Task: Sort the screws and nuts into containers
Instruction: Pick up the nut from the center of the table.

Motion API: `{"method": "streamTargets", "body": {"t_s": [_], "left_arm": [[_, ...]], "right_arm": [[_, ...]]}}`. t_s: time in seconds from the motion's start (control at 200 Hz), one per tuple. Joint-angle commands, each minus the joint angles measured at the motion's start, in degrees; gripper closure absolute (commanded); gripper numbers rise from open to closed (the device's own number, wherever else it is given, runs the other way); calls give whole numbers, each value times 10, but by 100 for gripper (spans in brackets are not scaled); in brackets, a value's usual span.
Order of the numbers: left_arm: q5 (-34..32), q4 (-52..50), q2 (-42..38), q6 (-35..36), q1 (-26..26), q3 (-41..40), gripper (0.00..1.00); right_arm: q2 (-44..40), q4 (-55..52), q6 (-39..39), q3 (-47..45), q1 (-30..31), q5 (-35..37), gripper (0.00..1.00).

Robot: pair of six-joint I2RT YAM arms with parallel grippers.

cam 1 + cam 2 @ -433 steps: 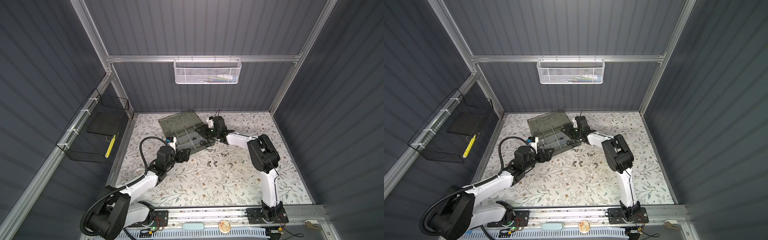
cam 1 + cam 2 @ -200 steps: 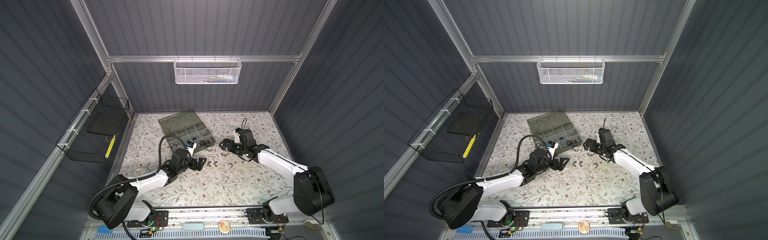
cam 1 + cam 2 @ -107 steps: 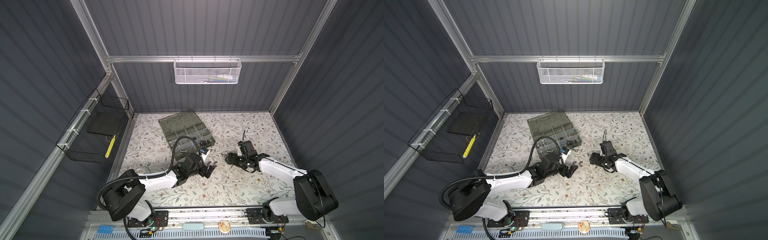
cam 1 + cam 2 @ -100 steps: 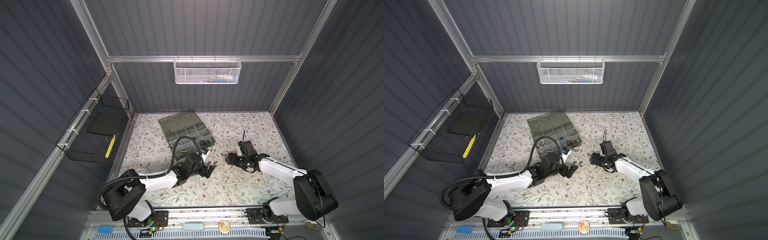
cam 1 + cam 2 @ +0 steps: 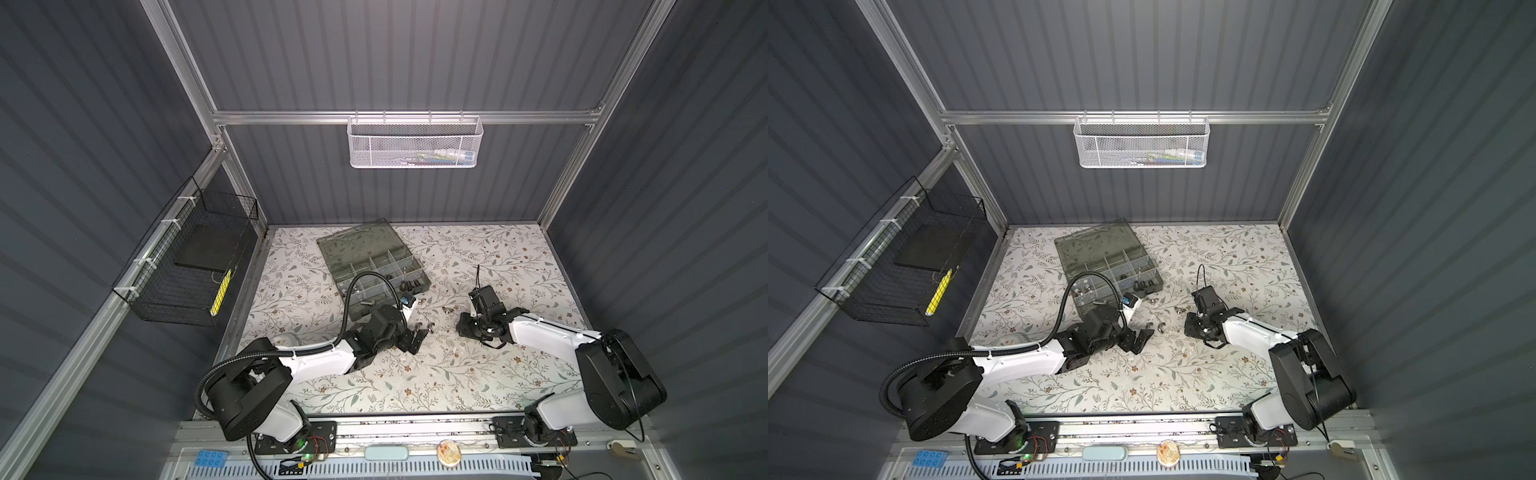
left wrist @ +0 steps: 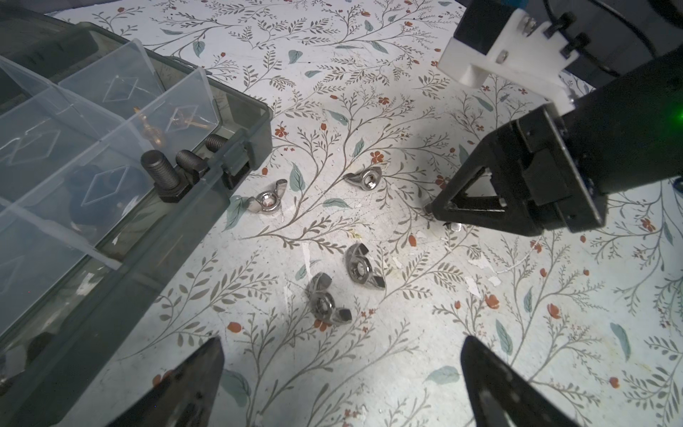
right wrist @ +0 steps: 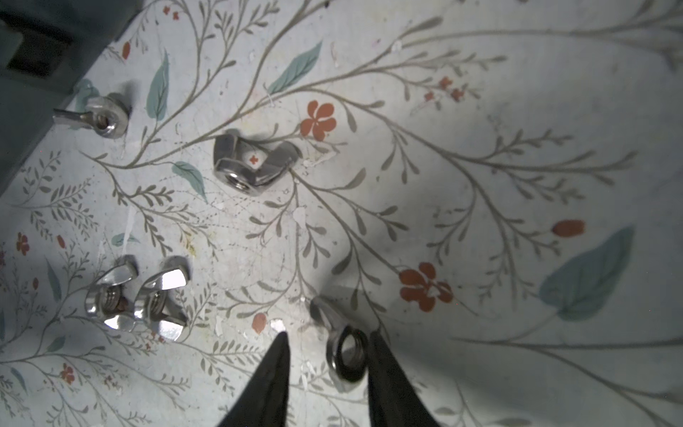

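The left arm [image 5: 316, 359] lies low, stretched across the table [image 5: 457, 374]. Its left end effector [image 5: 417, 340] is spread wide and empty, hovering beside four loose wing nuts [image 6: 360, 266] near the corner of the organizer case [image 6: 177, 236], where black screws [image 6: 162, 173] sit in a compartment. The right arm [image 5: 544, 336] reaches inward, wrist pitched down. The right end effector [image 7: 328, 336] straddles a silver nut [image 7: 345, 355] on the table: one finger touches it, the other stands apart, unclamped.
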Motion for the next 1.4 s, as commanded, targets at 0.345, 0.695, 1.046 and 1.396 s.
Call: {"method": "streamTargets", "body": {"t_s": [0.345, 0.695, 1.046, 1.396], "left_arm": [[-10, -5, 9, 12, -1, 15, 0], [-12, -7, 7, 13, -1, 15, 0], [-15, -7, 3, 13, -2, 14, 0], [-34, -12, -2, 9, -1, 12, 0]], "right_arm": [[18, -40, -11, 21, 10, 59, 79], [23, -37, -10, 21, 11, 57, 89], [21, -30, -6, 20, 12, 49, 95], [11, 2, 12, 19, 12, 4, 97]]}}
